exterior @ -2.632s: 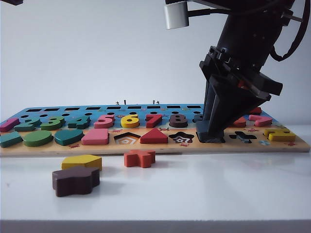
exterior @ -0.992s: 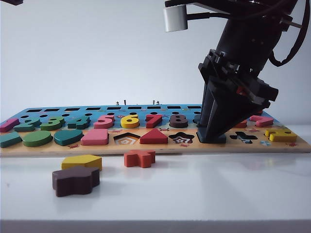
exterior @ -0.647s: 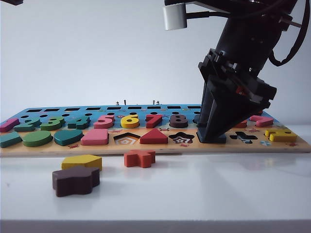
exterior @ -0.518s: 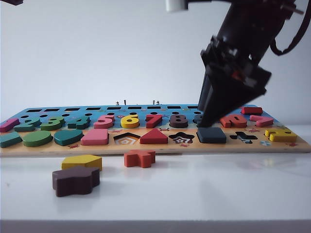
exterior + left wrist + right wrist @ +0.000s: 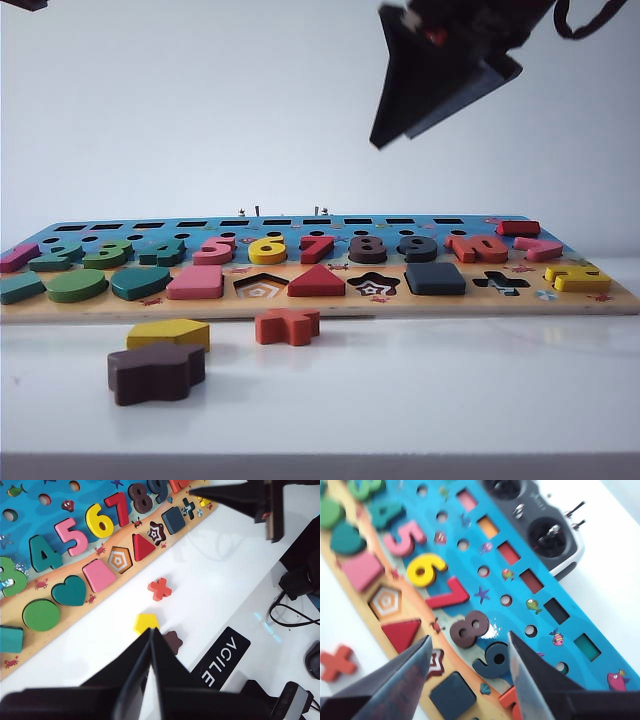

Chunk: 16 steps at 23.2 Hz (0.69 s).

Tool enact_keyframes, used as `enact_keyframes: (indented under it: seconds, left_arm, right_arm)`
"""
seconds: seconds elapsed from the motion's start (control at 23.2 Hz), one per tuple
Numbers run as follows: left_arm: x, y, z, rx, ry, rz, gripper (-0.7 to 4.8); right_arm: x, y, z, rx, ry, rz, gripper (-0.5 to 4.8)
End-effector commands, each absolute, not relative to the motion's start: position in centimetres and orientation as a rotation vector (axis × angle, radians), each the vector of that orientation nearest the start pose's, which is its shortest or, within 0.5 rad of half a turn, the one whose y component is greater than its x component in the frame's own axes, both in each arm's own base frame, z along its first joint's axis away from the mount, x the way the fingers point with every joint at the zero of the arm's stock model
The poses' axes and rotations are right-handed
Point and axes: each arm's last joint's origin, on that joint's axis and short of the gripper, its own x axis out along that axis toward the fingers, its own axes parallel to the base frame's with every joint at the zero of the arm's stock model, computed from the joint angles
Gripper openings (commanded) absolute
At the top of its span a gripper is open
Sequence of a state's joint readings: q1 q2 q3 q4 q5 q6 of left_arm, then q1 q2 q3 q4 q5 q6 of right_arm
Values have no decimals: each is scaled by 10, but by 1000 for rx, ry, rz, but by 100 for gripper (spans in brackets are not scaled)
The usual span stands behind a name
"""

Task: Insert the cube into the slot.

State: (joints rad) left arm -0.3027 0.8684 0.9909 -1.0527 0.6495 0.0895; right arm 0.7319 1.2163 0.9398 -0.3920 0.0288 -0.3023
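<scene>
Place: robot lab test bench
Surface: plain white table [image 5: 420, 390], blank white wall behind
Clue beside table edge: black AGILE-branded base [image 5: 221, 656] with cables [image 5: 292, 615]
Clue behind puzzle board [image 5: 530, 587]: radio-control transmitter [image 5: 537, 522]

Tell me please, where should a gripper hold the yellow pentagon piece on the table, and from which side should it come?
Grip the yellow pentagon piece across two opposite edges, probably coming from straight above: it lies flat on the table, so only its thin sides offer hold. The brown wavy piece sits close in front, so keep the fingers off that side.
</scene>
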Motion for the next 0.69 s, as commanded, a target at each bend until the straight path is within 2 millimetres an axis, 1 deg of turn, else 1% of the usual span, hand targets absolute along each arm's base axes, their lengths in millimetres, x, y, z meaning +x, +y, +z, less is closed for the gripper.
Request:
enact_keyframes:
  seconds: [0.04,0.22,0.35,0.39,0.52,0.69]
  left_arm:
    - [128,-58,323,-83,893,-930,17]
    - [128,-59,323,-84,892,-930,17]
    - [128,-59,324,-83,891,-930,17]
    - [128,-58,324,-83,891,-930,17]
    - [128,-59,324,-83,891,-930,17]
    - [128,-59,324,-83,891,-930,17]
  right_arm:
    - [187,166,297,-347,494,721,279]
    - [185,156,308,-297,445,692,279]
    - [182,148,311,-262,391,670,279]
    - [180,141,310,-226,365,650,279]
    - [172,124,304,-183,325,609,279]
    - [162,100,288,-58,313,522,279]
